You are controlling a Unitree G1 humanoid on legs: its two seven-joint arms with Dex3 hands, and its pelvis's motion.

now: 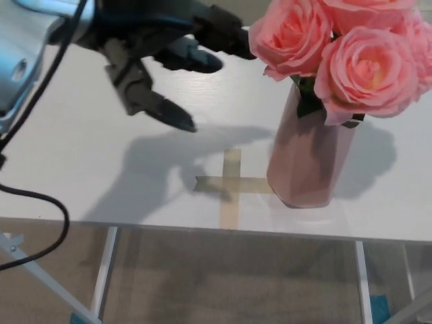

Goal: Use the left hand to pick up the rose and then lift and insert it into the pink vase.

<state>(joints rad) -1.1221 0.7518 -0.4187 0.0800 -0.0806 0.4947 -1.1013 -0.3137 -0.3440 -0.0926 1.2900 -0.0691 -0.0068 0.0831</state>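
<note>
At upper left the left hand [165, 64] hangs above the white table [81, 162], its thick black fingers [158, 106] spread wide and holding nothing, clear of the flowers. Right of it, past a cross of tan tape [231, 183] on the tabletop, the rose [347, 57] stands with its stem down in the pink vase [307, 165], its long axis upright and soft pink blooms facing up. The vase is glossy, faceted and slightly tapered, standing upright on the table.
</note>
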